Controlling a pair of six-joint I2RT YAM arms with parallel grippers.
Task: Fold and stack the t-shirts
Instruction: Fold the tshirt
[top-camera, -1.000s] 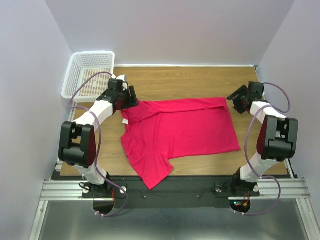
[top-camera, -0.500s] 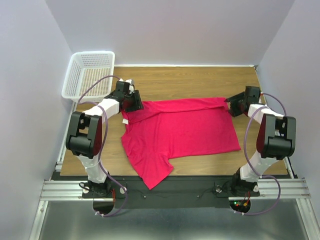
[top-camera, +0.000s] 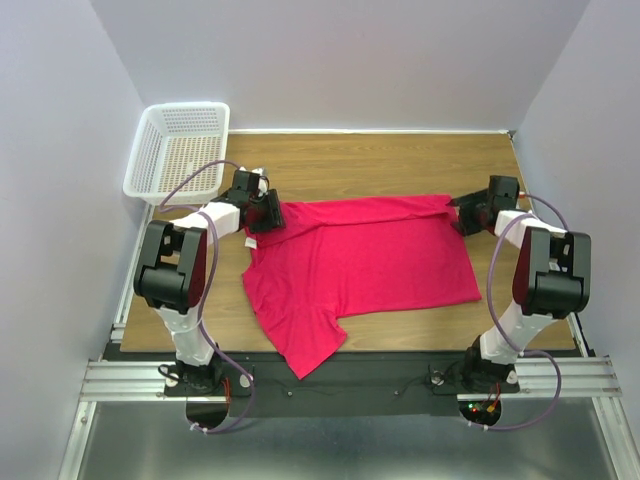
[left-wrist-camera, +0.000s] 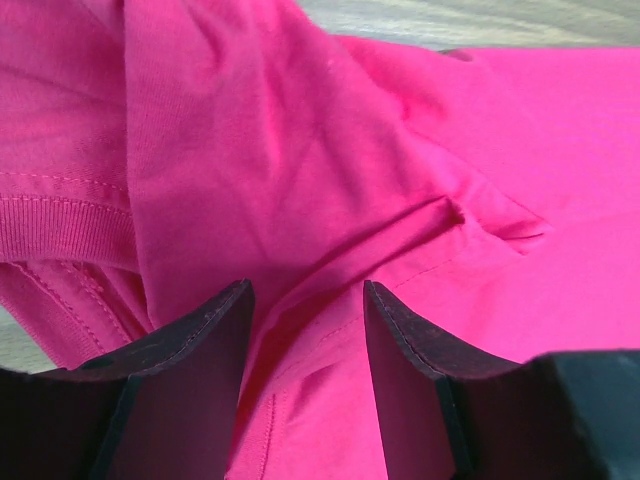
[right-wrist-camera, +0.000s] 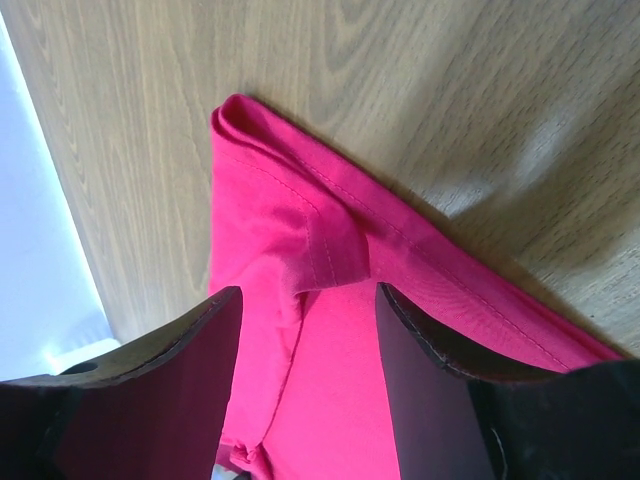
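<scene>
Overhead, we see the crimson-pink t-shirt (top-camera: 360, 265) spread flat across the middle of the wooden counter (top-camera: 400, 160), collar end toward 9 o'clock and hem toward 3 o'clock. One sleeve (top-camera: 305, 345) runs out toward 7 o'clock and overlaps the dark strip (top-camera: 400, 365) along the counter's near edge. A small white label (top-camera: 250, 241) shows at the collar.

The left hand (top-camera: 268, 212) sits low at the shirt's 10 o'clock corner, by the shoulder. From its wrist camera we see the two dark fingers (left-wrist-camera: 190, 340) spread apart, with a soft ridge of pink cloth rising in the gap between them. The fabric lies against both fingers, but they are not pinched onto it. The ribbed collar band (left-wrist-camera: 60, 215) lies just off toward 9 o'clock in that view.

The right hand (top-camera: 462, 212) is down at the shirt's 2 o'clock corner. Its fingers (right-wrist-camera: 430, 340) also stand well apart, straddling the stitched hem where the corner is turned over on itself. Bare wood shows beyond the cloth toward 12 and 3 o'clock, and nothing is clamped.

A white mesh basket (top-camera: 180, 150) stands at the counter's 10 o'clock corner, near the left arm but apart from the shirt.
</scene>
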